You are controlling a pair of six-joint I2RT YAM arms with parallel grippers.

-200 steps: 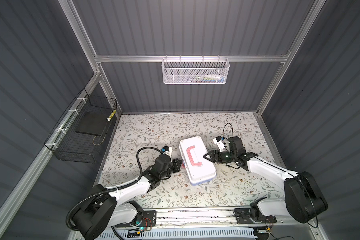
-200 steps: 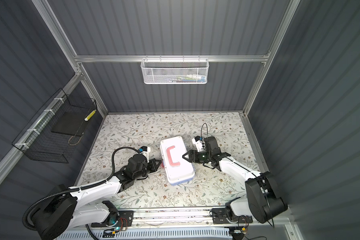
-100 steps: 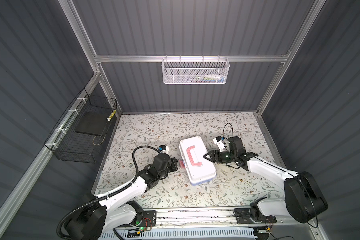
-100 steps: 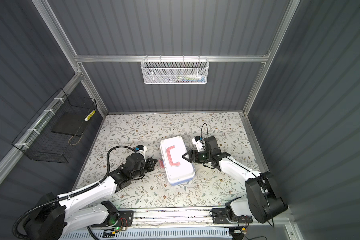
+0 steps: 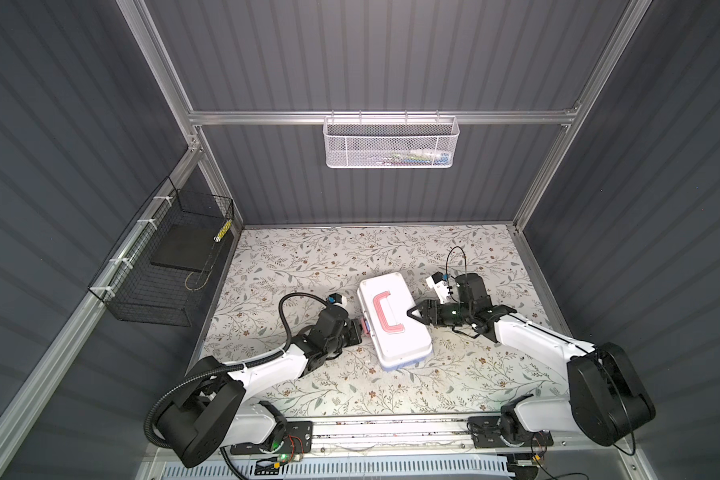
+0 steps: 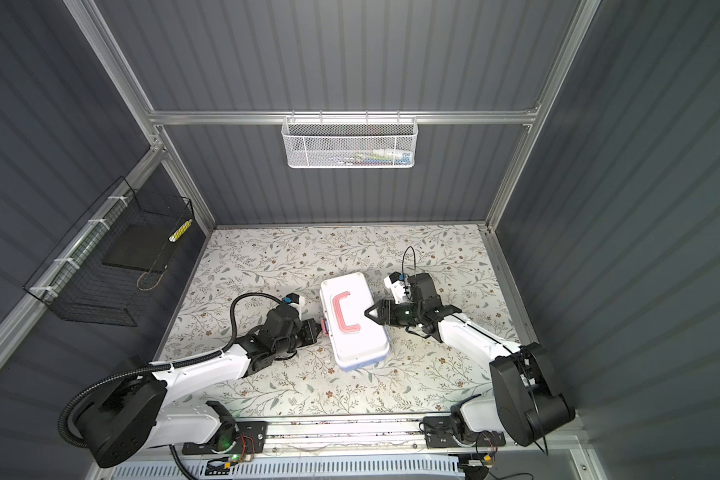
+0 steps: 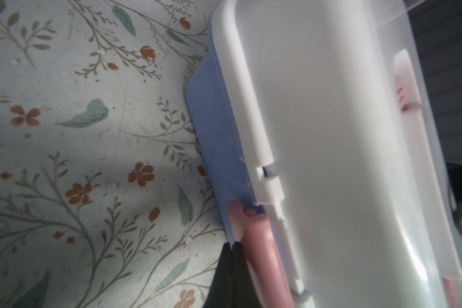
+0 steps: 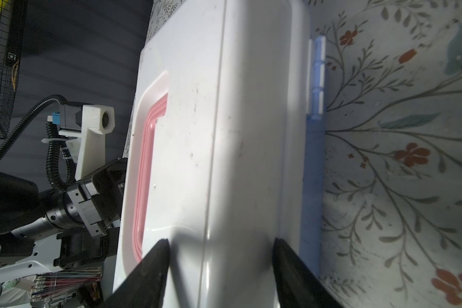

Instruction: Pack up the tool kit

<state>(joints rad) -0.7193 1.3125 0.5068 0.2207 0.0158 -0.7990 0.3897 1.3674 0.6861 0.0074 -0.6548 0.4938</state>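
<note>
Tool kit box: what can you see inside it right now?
Nothing inside shows. The white lid is down on the light-blue base, with the pink handle flat on top, so whatever it holds is covered.

The tool kit (image 5: 395, 320) is seen with a white lid (image 8: 224, 133), a pink handle (image 5: 378, 311) and latch (image 7: 256, 240), and a light-blue base (image 7: 214, 128). The bench (image 5: 308, 257) is covered in a pale print of red flowers and grey-green leaves.
</note>
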